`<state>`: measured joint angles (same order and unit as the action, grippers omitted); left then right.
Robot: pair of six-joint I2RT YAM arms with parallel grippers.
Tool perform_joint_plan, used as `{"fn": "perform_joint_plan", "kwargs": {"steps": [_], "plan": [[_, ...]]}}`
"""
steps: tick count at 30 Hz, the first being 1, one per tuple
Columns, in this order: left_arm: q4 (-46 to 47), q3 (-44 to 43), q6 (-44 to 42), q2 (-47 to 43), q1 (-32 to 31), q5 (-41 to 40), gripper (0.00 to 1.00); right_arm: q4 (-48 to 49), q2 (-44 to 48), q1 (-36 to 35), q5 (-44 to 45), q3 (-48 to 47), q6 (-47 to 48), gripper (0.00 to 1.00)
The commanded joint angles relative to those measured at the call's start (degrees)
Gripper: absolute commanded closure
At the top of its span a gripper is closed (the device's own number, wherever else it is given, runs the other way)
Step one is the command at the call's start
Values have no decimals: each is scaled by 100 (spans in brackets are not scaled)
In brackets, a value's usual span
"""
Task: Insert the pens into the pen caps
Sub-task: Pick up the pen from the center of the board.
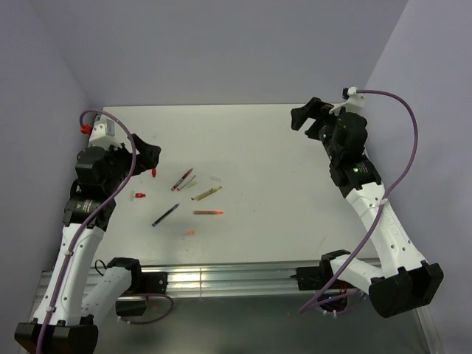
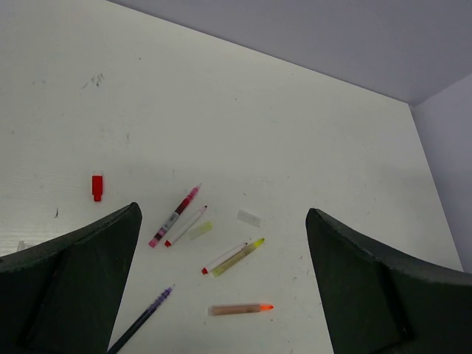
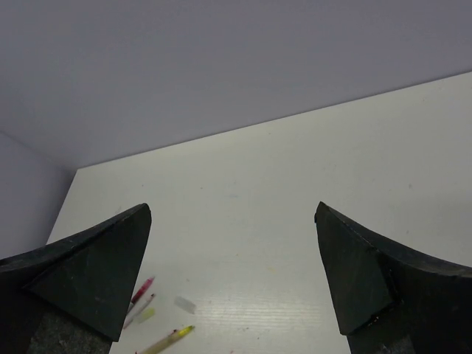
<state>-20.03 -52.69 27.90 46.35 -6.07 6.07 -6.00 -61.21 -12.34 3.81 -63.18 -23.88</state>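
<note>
Nearest the arm bases, an orange cap [image 1: 190, 232] lay loose on the table [image 1: 280, 192], with an orange pen [image 1: 208, 212] and a dark pen [image 1: 165, 214] just beyond it. Farther out lay an olive-yellow pen [image 1: 206, 193], a red cap [image 1: 138, 195], a pair of red pens [image 1: 182, 179] and a clear cap [image 1: 216, 179]. No pen appeared capped, so every insertion was yet to be done. The left gripper [image 2: 223, 212] and right gripper [image 3: 232, 210] stood fully spread and empty, the right well apart from the pens.

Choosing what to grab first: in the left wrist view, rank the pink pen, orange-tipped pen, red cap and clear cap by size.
Largest to smallest:
pink pen
orange-tipped pen
red cap and clear cap: they look alike, so unranked.
</note>
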Motion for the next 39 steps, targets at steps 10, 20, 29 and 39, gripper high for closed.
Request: {"fn": "perform_joint_plan", "kwargs": {"steps": [10,20,29,39], "plan": [[114,-14,5,93,18,-44,1,82,57,39,-100,-1,138,0],[43,-5,259,489,18,140,5,-234,-206,39,-320,-37,24,3],[289,250,769,1113,-779,-131,19,-278,-356,39,-355,16,59,5],[869,540,1139,2079,-1907,-1063,26,-305,-620,39,-671,-98,67,7]]}}
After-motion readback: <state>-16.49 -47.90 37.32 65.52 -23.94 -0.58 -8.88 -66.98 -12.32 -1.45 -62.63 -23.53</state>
